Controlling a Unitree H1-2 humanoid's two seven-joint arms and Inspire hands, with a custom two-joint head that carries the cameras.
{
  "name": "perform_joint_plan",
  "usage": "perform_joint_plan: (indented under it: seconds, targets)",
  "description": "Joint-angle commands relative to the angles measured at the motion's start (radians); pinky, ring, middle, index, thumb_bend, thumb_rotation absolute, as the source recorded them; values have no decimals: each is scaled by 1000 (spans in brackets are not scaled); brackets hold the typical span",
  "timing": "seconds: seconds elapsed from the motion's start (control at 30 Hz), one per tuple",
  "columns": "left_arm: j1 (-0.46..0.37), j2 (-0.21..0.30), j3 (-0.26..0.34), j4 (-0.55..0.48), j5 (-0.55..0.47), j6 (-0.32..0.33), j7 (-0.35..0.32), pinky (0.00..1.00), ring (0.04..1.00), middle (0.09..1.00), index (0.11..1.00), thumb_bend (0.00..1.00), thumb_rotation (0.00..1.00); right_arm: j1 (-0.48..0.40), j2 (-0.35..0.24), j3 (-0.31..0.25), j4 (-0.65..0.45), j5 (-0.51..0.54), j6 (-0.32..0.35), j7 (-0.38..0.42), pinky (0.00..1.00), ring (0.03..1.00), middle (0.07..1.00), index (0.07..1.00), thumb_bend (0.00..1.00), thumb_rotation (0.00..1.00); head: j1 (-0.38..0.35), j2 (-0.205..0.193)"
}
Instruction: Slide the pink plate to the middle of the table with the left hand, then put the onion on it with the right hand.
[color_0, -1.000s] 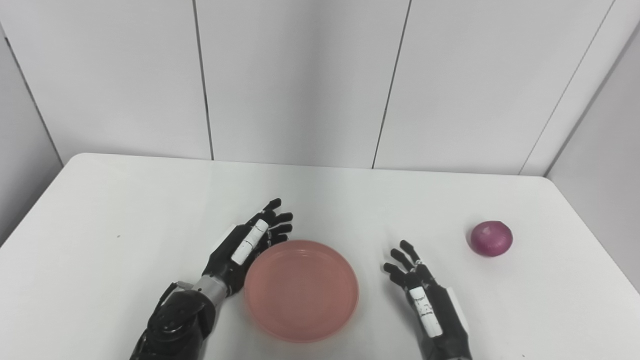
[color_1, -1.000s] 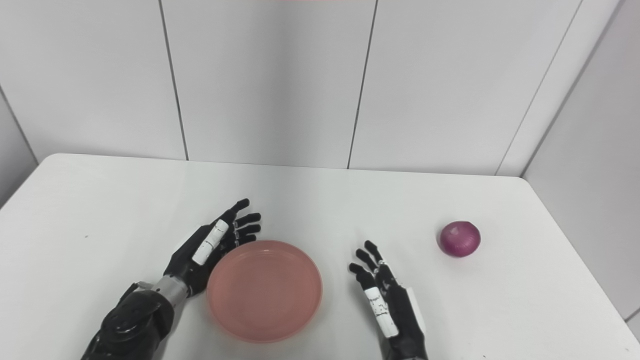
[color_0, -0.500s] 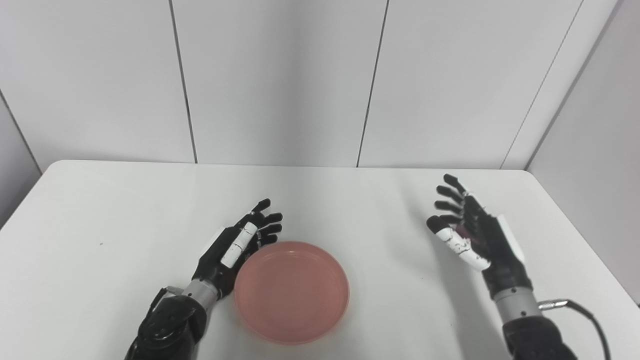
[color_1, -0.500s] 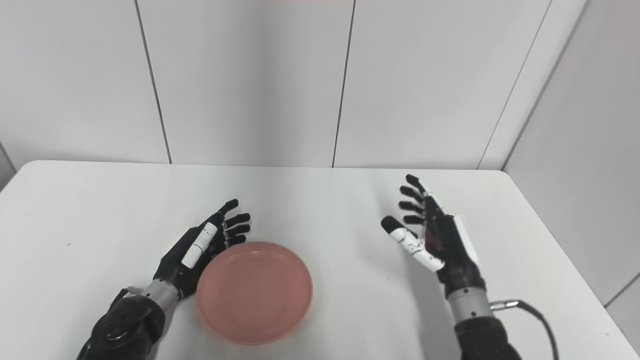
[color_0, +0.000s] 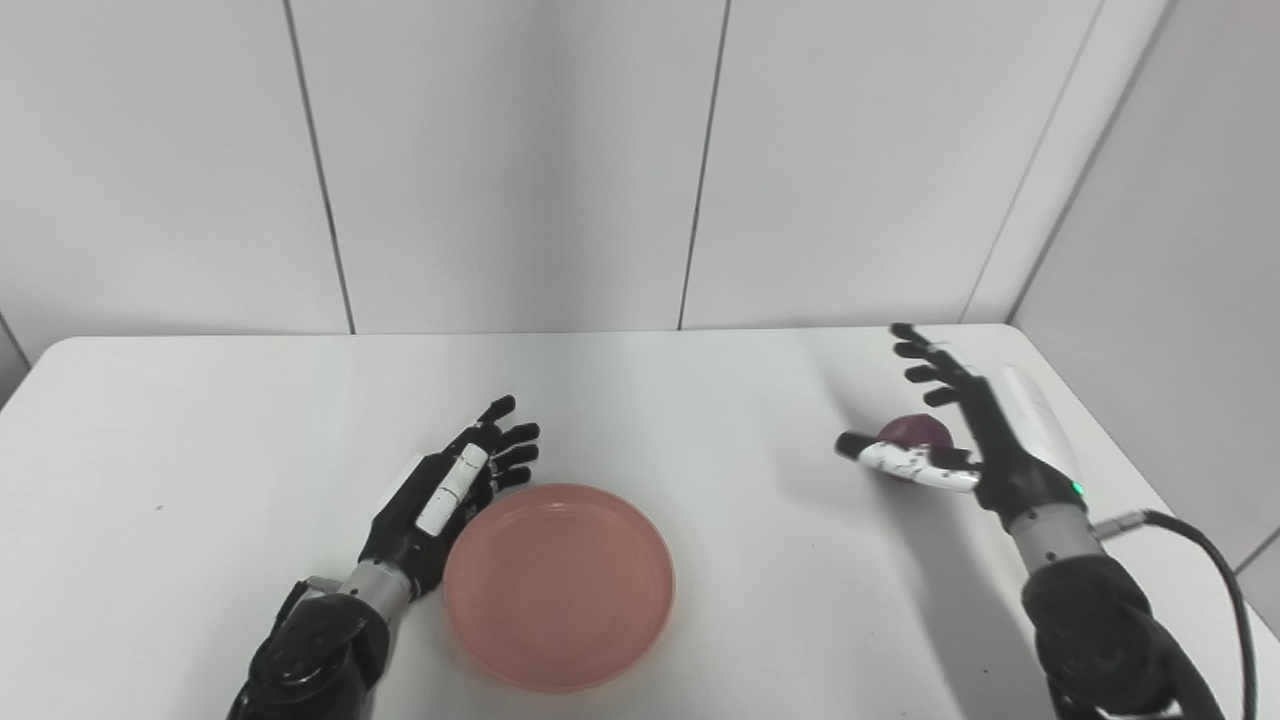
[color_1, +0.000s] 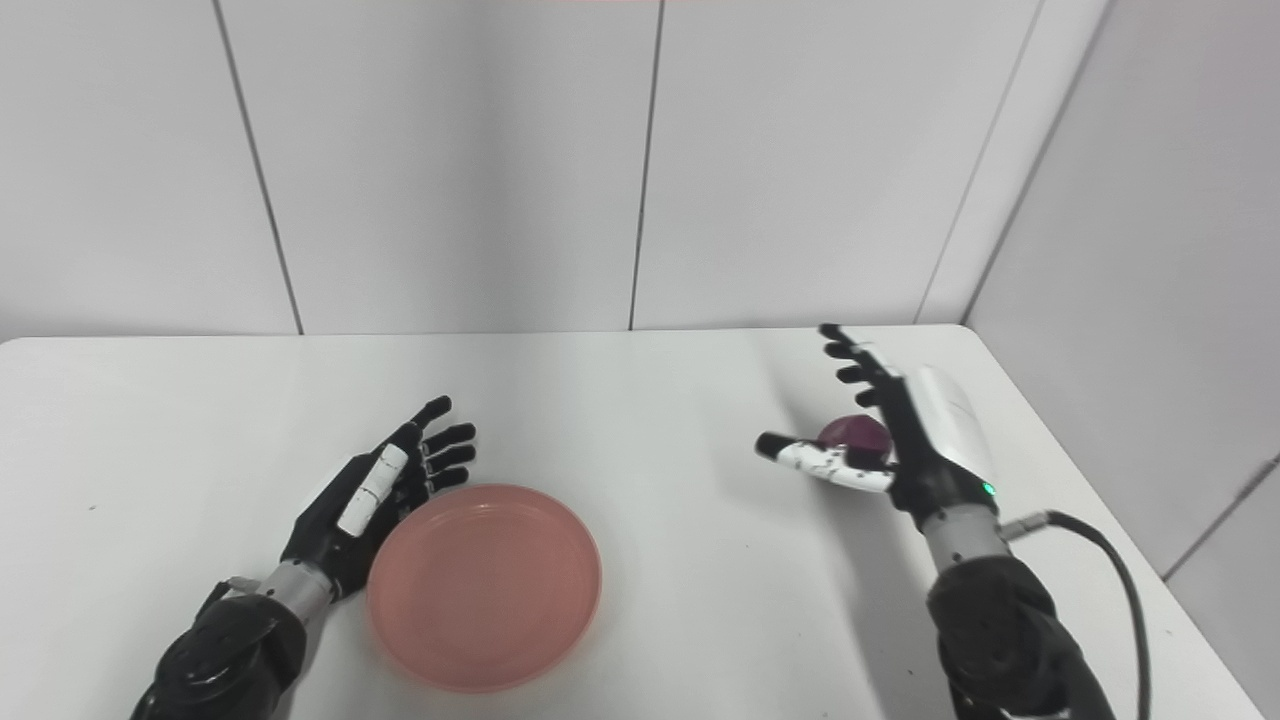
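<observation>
Left eye view: pink plate (color_0: 558, 585) flat on white table (color_0: 200, 420), near front edge, roughly centre. Left hand (color_0: 440, 495) just beside plate's left rim, fingers spread, grasping nothing; contact with rim unclear. Right hand (color_0: 955, 435) far right, fingers and thumb splayed wide around onion (color_0: 915, 430), not clenched. Onion partly hidden behind thumb, well apart from plate.

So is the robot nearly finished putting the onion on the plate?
About halfway. The pink plate already sits near the table's middle, beside the open left hand. The right hand is open around the onion, not gripping yet. Grabbing it and placing it on the plate remain.
</observation>
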Motion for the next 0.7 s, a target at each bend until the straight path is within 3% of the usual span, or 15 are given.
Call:
perform_joint_plan:
  seconds: [0.0,0.2,0.43,0.67]
  targets:
    - [28,-5,-11,58,3,45,-18,877,865,859,931,882,797,-60,-43,8,0,-68,15,14,625,770,831,861,979,437,-6,1]
    - [29,-5,-9,59,5,45,-20,869,865,857,926,886,795,-139,-88,43,57,-157,46,128,631,780,833,825,1000,330,-7,0]
    - [32,-6,-10,58,7,43,-23,869,870,862,930,883,794,-224,-122,80,149,-206,71,239,598,791,849,810,1000,137,0,-1]
    - [33,-7,-9,55,11,49,-17,866,866,857,923,882,795,-293,-158,148,215,-283,60,312,558,774,848,808,1000,96,3,-1]
